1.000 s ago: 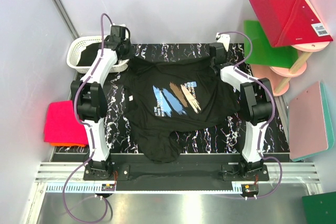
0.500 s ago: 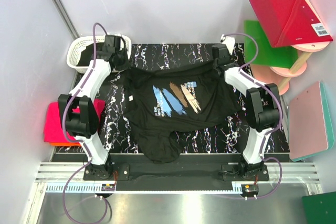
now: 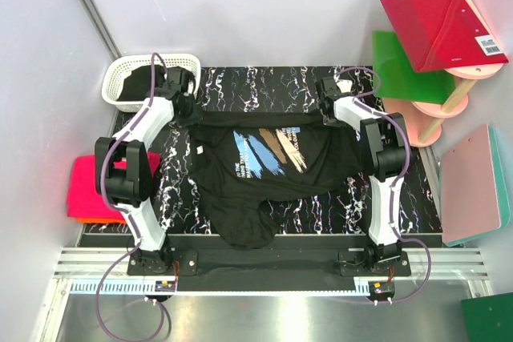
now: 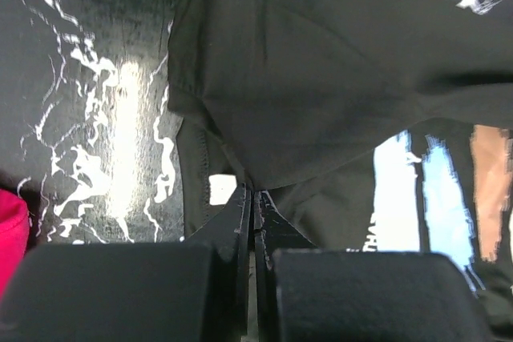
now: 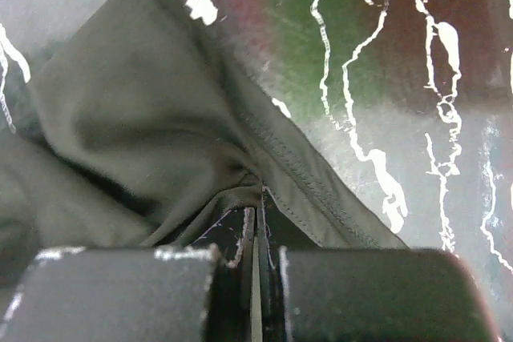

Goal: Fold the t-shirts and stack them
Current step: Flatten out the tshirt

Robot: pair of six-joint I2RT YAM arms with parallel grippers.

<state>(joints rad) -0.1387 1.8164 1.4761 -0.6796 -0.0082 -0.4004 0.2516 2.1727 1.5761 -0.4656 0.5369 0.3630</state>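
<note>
A black t-shirt (image 3: pixel 268 174) with a blue, tan and white brushstroke print lies spread on the black marbled table (image 3: pixel 264 82). My left gripper (image 3: pixel 190 112) is shut on its far left edge. In the left wrist view the gripper (image 4: pixel 255 195) pinches a fold of black cloth, with the print (image 4: pixel 437 190) to the right. My right gripper (image 3: pixel 327 112) is shut on the far right edge. The right wrist view shows that gripper (image 5: pixel 260 196) closed on the stitched hem (image 5: pixel 304 174). Folded hot-pink and orange t-shirts (image 3: pixel 94 190) lie on the table's left side.
A white lattice basket (image 3: pixel 112 78) with dark cloth inside stands at the far left corner, just behind my left arm. Red (image 3: pixel 441 26) and green (image 3: pixel 401 62) boards rest on round stands at the far right. A pink board (image 3: pixel 473 186) lies beside the table's right edge.
Both grippers have come nearer and lower, drawing the shirt's far edge taut and toward the front. Both stay shut on the cloth.
</note>
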